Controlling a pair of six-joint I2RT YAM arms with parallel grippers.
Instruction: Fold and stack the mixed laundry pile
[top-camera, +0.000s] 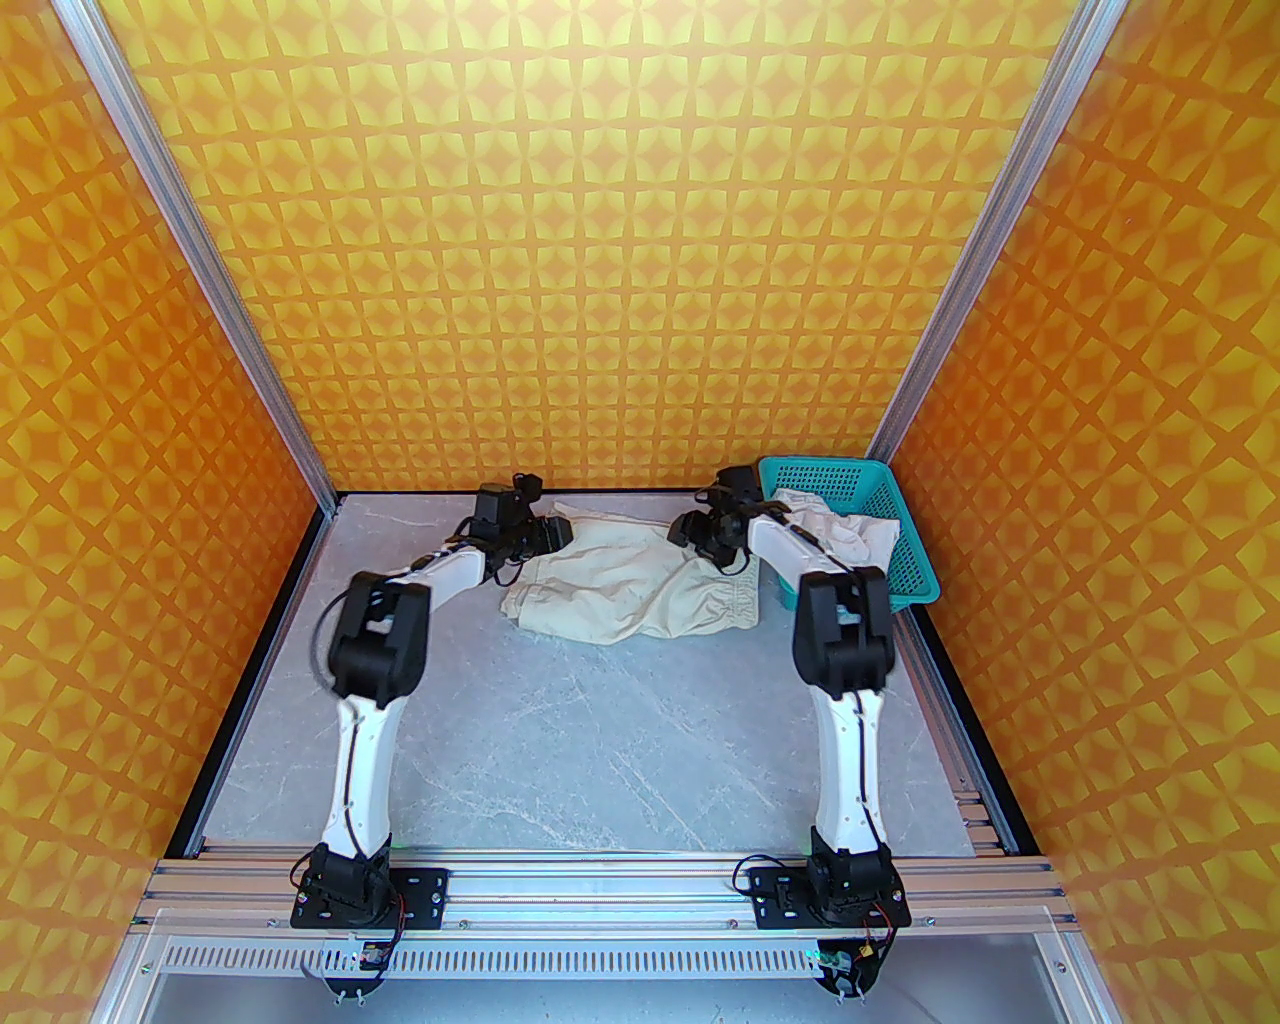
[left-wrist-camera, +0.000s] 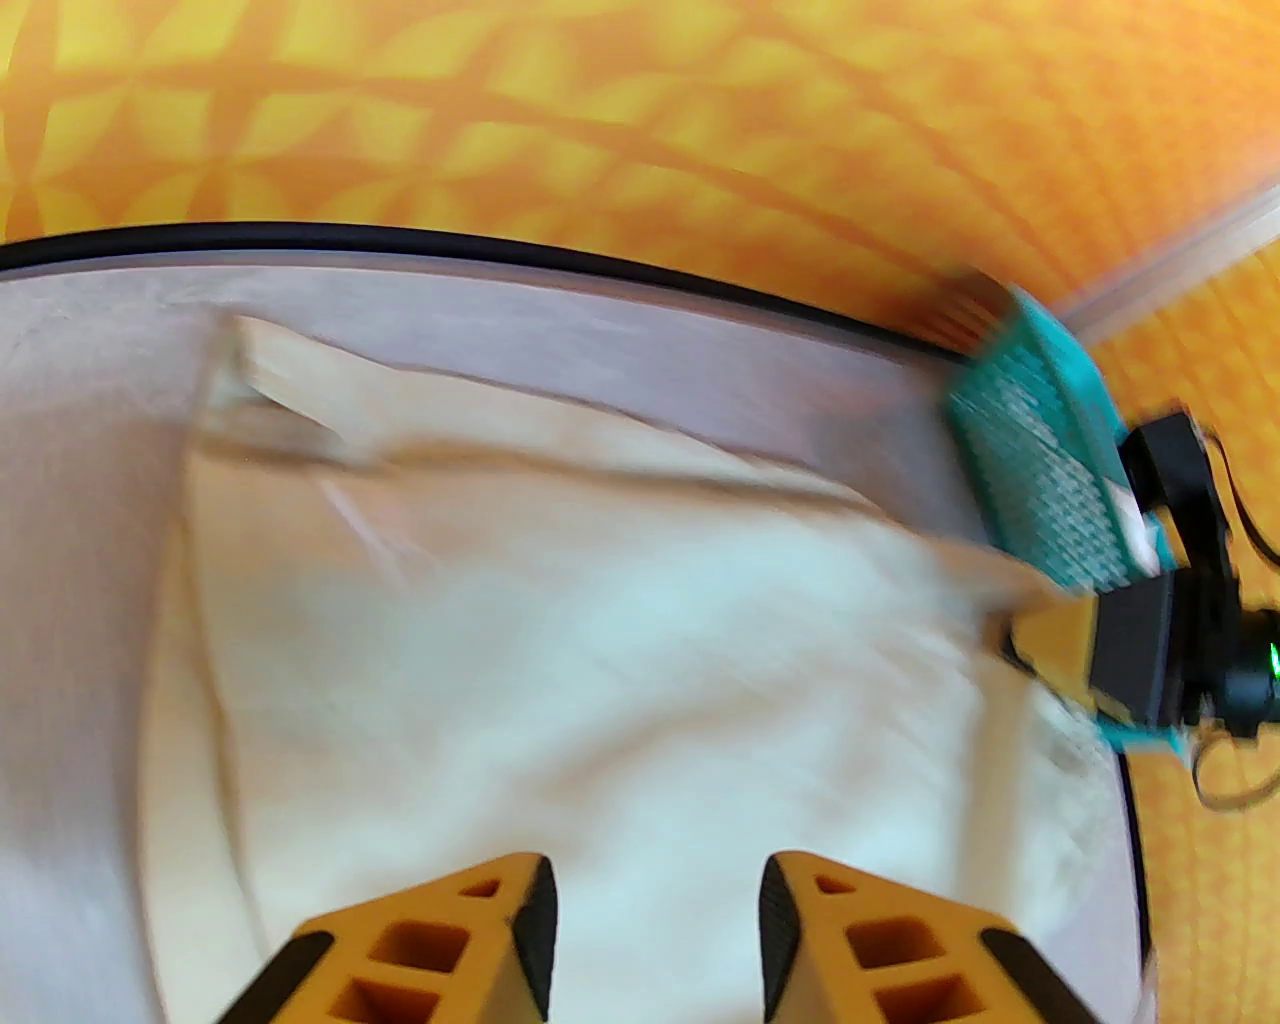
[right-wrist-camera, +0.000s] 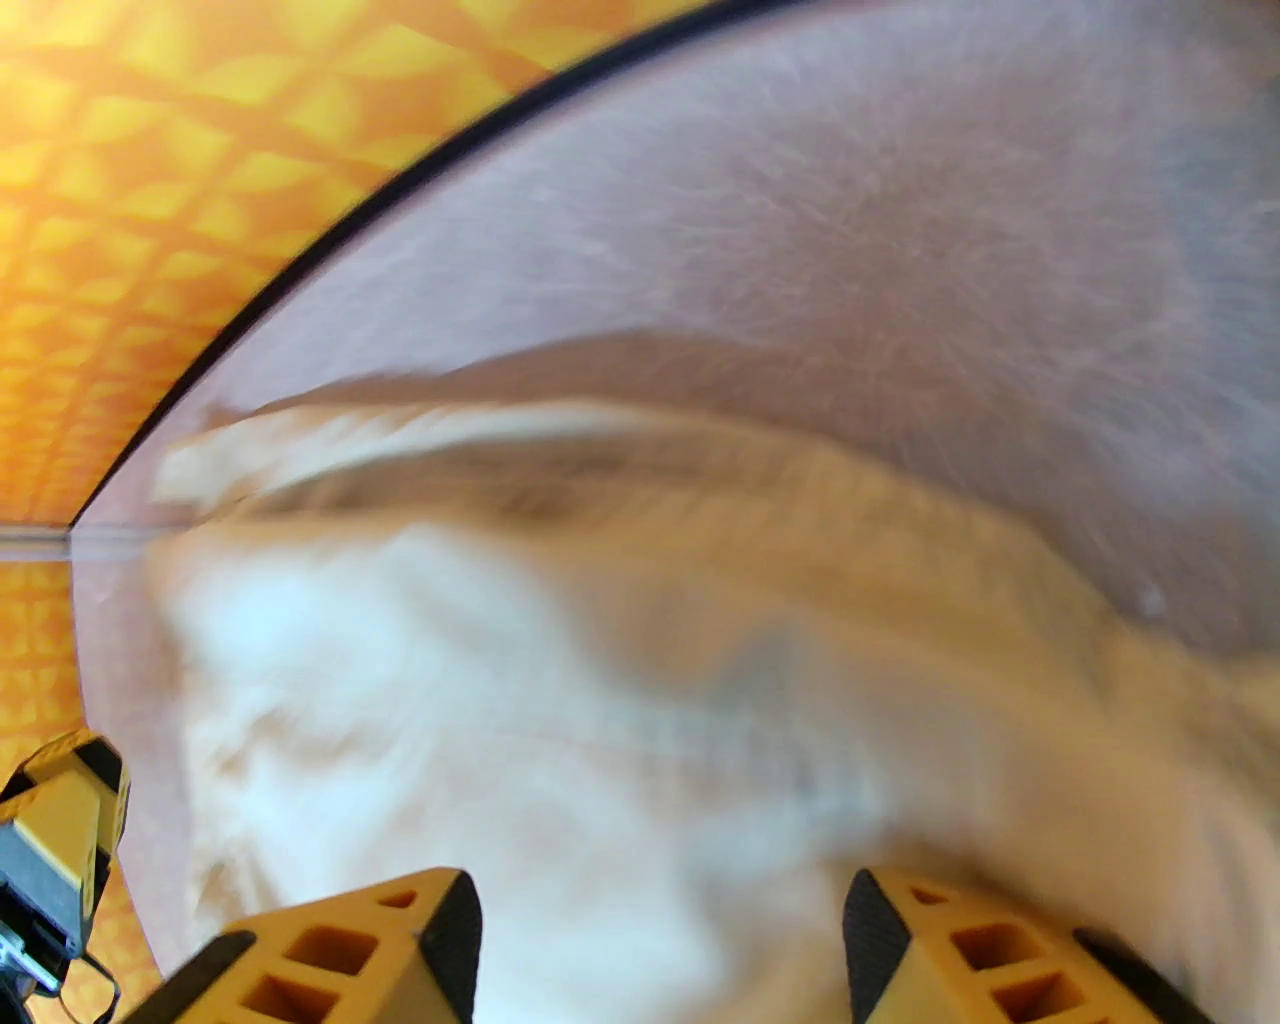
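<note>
Left of the teal plastic mesh basket (top-camera: 915, 560), the limp, light beige-cream cloth garment (top-camera: 630, 585) should suit corner pinches; left gripper (left-wrist-camera: 655, 890) and right gripper (right-wrist-camera: 660, 900) both gape empty

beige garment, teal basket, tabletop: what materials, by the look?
Beige garment: soft matte cloth, likely cotton; it wrinkles and its band is gathered.
Teal basket: rigid plastic, probably moulded; open mesh walls, even colour.
Tabletop: smooth grey marble-look surface with pale veins; stone or laminate, cannot tell.
</note>
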